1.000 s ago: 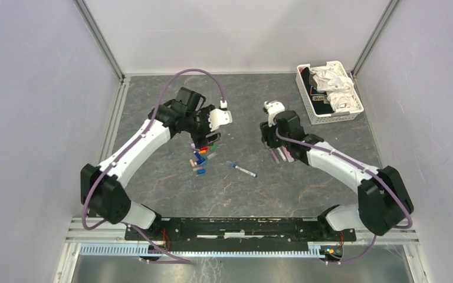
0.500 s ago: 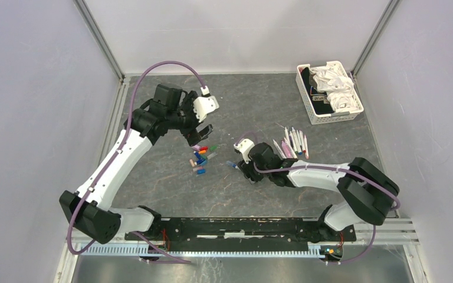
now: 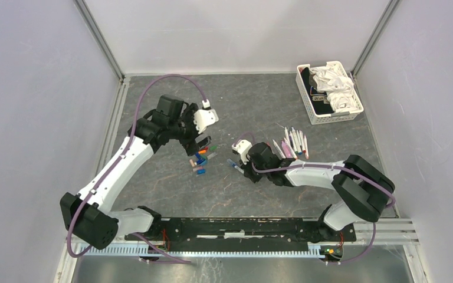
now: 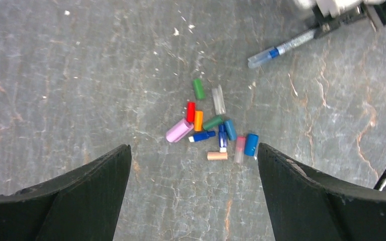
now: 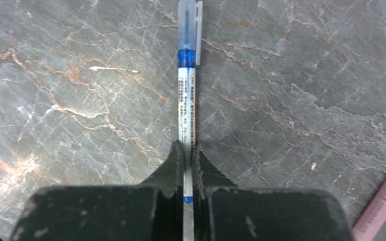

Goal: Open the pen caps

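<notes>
Several loose pen caps [image 4: 229, 129] in pink, red, orange, green and blue lie in a small heap on the grey mat [image 3: 199, 160]. My left gripper [image 4: 193, 150] hangs open above the heap's far side, holding nothing [image 3: 202, 143]. A white pen [image 5: 186, 95] with a clear-blue cap [image 5: 188, 30] on its far end lies flat on the mat. My right gripper [image 5: 187, 148] is shut on its barrel, low at the mat [image 3: 246, 169]. The same pen [image 4: 281, 48] shows at the upper right of the left wrist view.
A row of slim pens [image 3: 294, 141] lies just behind my right arm; one pink barrel [image 5: 382, 201] crosses the right wrist view's corner. A white slotted basket [image 3: 334, 118] with crumpled white cloth stands at the back right. Grey walls close in on both sides.
My right arm swung forward from the pen row to the blue-capped pen and its jaws shut on the barrel. My left gripper opened wide and drew back from the heap.
</notes>
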`<state>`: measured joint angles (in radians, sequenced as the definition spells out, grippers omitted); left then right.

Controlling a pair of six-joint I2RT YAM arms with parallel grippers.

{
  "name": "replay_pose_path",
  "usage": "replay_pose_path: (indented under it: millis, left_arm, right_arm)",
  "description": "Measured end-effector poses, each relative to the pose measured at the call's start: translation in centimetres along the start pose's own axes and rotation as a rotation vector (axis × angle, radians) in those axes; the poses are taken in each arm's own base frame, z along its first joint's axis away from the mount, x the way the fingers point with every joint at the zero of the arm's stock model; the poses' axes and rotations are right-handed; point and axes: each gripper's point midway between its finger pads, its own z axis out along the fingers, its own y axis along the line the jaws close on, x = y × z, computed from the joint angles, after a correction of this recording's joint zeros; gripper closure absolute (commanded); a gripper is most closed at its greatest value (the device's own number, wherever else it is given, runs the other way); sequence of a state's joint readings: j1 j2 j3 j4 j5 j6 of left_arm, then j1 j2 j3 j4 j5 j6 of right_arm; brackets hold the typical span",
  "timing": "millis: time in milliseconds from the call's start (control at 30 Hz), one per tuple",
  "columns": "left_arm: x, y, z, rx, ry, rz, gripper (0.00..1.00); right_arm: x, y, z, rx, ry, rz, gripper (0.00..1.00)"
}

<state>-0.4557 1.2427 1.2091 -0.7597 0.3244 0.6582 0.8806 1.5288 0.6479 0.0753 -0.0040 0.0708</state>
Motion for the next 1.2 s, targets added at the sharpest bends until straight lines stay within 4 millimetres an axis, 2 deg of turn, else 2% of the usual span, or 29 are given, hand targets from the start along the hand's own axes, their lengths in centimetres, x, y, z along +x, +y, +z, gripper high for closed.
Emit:
replay_pose_path:
  millis: [100, 200, 267, 367, 467, 600, 867, 1000, 1200]
  left_arm:
    - [1.5, -1.1, 0.7, 0.043, 0.022, 0.039, 0.00]
    - [3.9, -2.5, 1.7, 0.098, 0.066, 0.096, 0.00]
    - [5.5, -3.6, 2.2, 0.148, 0.092, 0.136, 0.02]
    - [6.7, -5.1, 2.3, 0.225, 0.104, 0.190, 0.06]
    - [6.4, -6.3, 2.0, 0.286, 0.076, 0.248, 0.09]
    - [5.7, -7.8, 1.5, 0.357, 0.037, 0.312, 0.14]
    - [4.4, -9.2, 0.7, 0.426, -0.008, 0.411, 0.21]
    - [4.3, -9.9, 0.6, 0.454, -0.012, 0.447, 0.24]
    - [4.0, -11.2, 0.5, 0.502, -0.030, 0.468, 0.38]
  right_arm:
    - [-0.1, 0.6, -0.1, -0.054, 0.002, 0.012, 1.00]
    - [-1.0, 2.1, -0.6, -0.176, -0.006, 0.042, 1.00]
    - [-2.3, 3.2, -1.4, -0.278, -0.031, 0.071, 1.00]
    - [-4.3, 4.2, -2.6, -0.409, -0.075, 0.113, 1.00]
    - [-6.3, 5.4, -4.2, -0.562, -0.106, 0.147, 1.00]
    - [-7.9, 7.0, -5.6, -0.717, -0.114, 0.163, 1.00]
    - [-7.8, 9.6, -7.5, -0.927, -0.040, 0.250, 1.00]
    - [-8.0, 10.0, -7.5, -0.976, -0.001, 0.309, 1.00]
    - [-7.9, 10.4, -7.1, -1.012, 0.048, 0.381, 1.00]
